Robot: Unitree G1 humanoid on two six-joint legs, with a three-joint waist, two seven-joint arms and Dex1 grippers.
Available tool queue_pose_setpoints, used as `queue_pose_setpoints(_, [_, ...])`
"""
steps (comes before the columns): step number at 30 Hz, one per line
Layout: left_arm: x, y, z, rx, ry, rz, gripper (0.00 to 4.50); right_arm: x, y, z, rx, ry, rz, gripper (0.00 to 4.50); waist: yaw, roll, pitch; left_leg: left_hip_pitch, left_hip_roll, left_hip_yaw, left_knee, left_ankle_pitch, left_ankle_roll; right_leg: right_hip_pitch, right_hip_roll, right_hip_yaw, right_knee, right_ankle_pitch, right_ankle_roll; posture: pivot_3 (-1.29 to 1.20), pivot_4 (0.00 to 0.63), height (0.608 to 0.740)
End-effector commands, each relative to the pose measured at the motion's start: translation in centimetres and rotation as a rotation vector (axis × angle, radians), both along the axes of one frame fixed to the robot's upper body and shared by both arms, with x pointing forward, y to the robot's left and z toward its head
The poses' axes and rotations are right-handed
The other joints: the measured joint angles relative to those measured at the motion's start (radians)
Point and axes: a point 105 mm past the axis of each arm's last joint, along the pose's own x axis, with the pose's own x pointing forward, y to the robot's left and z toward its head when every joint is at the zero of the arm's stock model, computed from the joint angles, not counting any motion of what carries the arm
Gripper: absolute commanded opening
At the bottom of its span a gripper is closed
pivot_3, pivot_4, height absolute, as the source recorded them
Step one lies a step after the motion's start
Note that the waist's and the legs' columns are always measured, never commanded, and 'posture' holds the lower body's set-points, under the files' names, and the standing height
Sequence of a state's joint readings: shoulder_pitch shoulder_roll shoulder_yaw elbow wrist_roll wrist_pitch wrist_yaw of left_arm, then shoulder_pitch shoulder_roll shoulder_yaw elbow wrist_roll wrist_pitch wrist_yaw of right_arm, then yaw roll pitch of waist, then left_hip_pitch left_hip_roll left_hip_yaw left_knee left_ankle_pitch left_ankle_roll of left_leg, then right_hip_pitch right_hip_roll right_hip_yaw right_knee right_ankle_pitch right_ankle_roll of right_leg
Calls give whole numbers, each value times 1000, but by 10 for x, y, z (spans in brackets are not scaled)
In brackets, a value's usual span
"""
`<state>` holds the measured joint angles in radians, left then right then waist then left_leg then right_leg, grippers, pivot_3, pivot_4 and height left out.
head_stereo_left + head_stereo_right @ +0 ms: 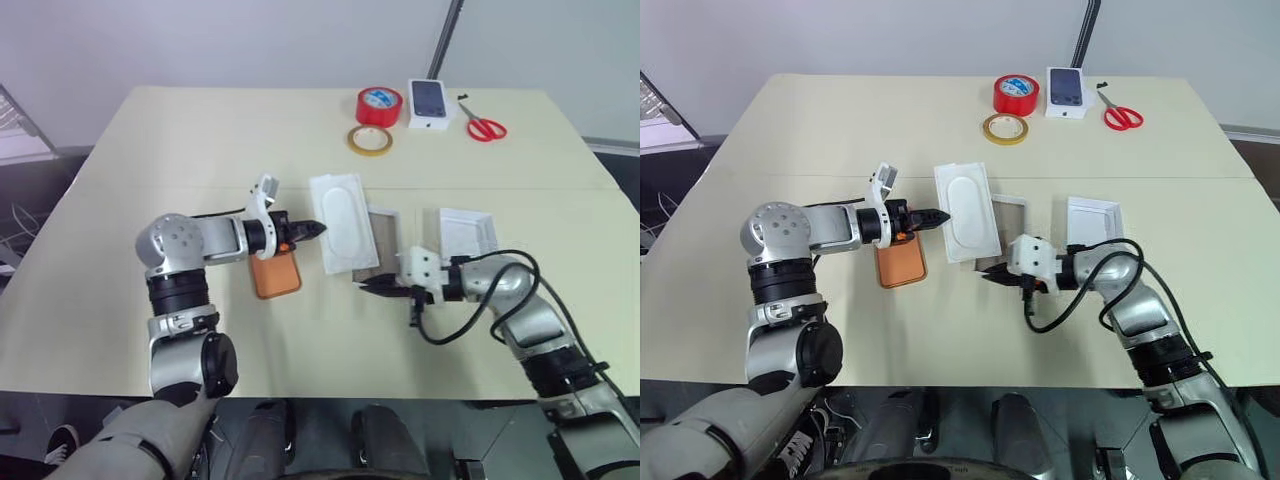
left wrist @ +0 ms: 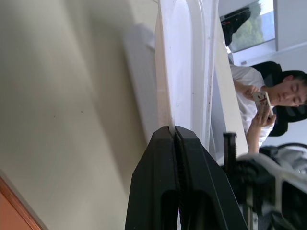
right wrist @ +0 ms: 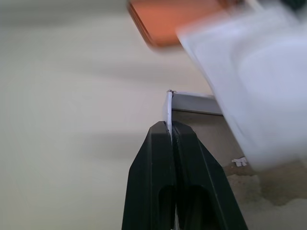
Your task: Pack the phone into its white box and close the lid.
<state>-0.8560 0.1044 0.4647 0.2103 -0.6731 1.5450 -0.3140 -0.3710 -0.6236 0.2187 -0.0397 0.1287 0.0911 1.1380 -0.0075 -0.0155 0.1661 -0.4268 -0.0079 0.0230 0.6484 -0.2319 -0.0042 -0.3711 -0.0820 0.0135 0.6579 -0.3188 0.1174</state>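
Observation:
The orange phone (image 1: 275,275) lies flat on the table under my left forearm. My left gripper (image 1: 318,229) is shut on the left edge of a white insert with a rounded recess (image 1: 340,220), which hangs tilted above the table. Partly under it sits the white box (image 1: 385,243), a shallow base with a brownish floor. My right gripper (image 1: 360,285) is shut on its near corner wall (image 3: 169,103). The lid (image 1: 465,230) lies open side up just right of the box, behind my right wrist.
At the table's far side stand a red tape roll (image 1: 379,105), a yellow tape ring (image 1: 369,140), a small white box printed with a dark phone (image 1: 430,102) and red scissors (image 1: 485,128). A seated person (image 2: 261,103) is beyond the table.

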Motion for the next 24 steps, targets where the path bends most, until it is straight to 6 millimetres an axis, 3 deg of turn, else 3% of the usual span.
queue_pose_setpoints(1, [-3,-4,14,-24,-40,-36,0,-9,11,5,37,-2,17,66,2,0,0,0,0,0,0,0,0,0,0,0,0,0,0,0,150,728])
queue_pose_setpoints(2, [-4,-4,13,-23,-37,-40,0,-10,12,4,41,7,20,66,3,0,0,0,0,0,0,0,0,0,0,0,0,0,0,0,150,728])
queue_pose_setpoints(5, [-4,-6,8,0,-30,-43,0,-13,11,8,46,-9,9,896,2,0,0,0,0,0,0,0,0,0,0,0,0,0,0,0,150,728])
queue_pose_setpoints(8, [-5,-7,5,16,-36,-52,0,-13,4,15,43,-52,-19,2286,-1,0,0,0,0,0,0,0,0,0,0,0,0,0,0,0,150,728])
queue_pose_setpoints(13, [-11,-12,1,43,-41,-95,0,-17,-36,29,43,-25,-123,2286,6,0,0,0,0,0,0,0,0,0,-1,0,0,0,0,0,150,728])
queue_pose_setpoints(18, [-15,-25,-8,54,-27,-153,0,-10,-81,21,-55,-52,-251,2286,17,-1,0,0,0,0,0,-2,3,1,-1,1,-1,0,0,0,150,728])
queue_pose_setpoints(24, [-11,-33,-15,60,-22,-175,0,0,-81,28,-9,-108,-283,2286,17,0,0,0,0,0,0,0,1,0,-1,1,-1,0,0,0,150,728])
